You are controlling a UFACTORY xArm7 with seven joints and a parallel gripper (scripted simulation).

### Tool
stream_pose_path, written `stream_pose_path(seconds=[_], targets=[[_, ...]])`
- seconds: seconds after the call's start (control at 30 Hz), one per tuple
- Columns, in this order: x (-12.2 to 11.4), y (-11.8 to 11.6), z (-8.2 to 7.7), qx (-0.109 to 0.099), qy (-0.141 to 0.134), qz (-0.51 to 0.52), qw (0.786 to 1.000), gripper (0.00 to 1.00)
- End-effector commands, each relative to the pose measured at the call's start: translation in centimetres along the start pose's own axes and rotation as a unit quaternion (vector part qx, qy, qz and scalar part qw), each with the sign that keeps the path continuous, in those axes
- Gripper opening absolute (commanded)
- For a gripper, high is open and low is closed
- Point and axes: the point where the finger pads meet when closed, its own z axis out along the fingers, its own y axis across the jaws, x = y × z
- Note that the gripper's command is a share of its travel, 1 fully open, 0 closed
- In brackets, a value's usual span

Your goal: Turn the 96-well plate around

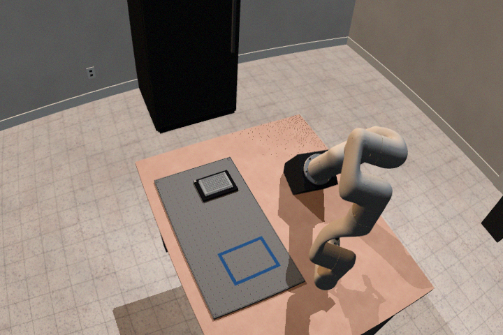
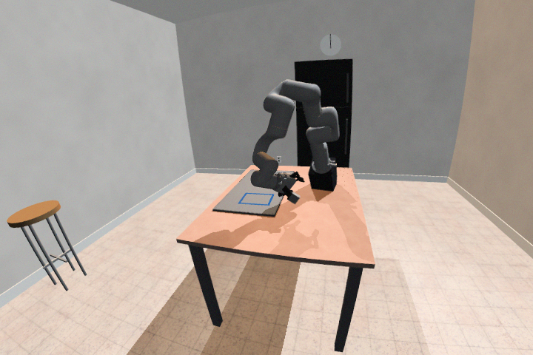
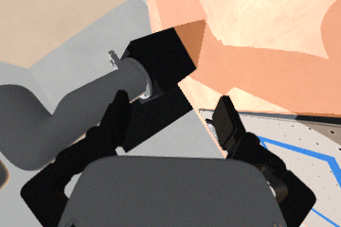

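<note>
The 96-well plate [image 1: 215, 183] is pale with a grid of wells and sits in the black nest N1 [image 1: 219, 192] at the far end of the grey deck [image 1: 224, 232]. The blue taped outline B1 [image 1: 249, 259] lies empty at the deck's near end. My gripper [image 2: 291, 186] is open and empty. It hangs low, tilted sideways, beside the deck's right edge near B1 and far from the plate. In the top view the arm hides it. In the wrist view the open fingers frame the arm's black base, with a corner of B1 [image 3: 315, 153] at the right.
The arm's black base block [image 1: 309, 174] stands on the table to the right of the deck. A black cabinet [image 1: 184, 58] stands behind the table. A stool [image 2: 34, 213] stands far off to the left.
</note>
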Motion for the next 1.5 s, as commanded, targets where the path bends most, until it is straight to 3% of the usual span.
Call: stream_pose_path(seconds=[0.0,0.43,0.87,1.0,1.47], targets=[[-0.5,1.3,-0.3,0.000,0.025,0.074,0.997,1.00],[-1.8,3.7,-0.6,0.009,0.075,0.223,0.972,1.00],[-4.3,7.2,-0.9,0.034,0.136,0.410,0.901,1.00],[-4.6,7.6,-0.9,0.038,0.142,0.427,0.892,1.00],[-8.0,10.9,-0.8,0.078,0.194,0.594,0.777,1.00]])
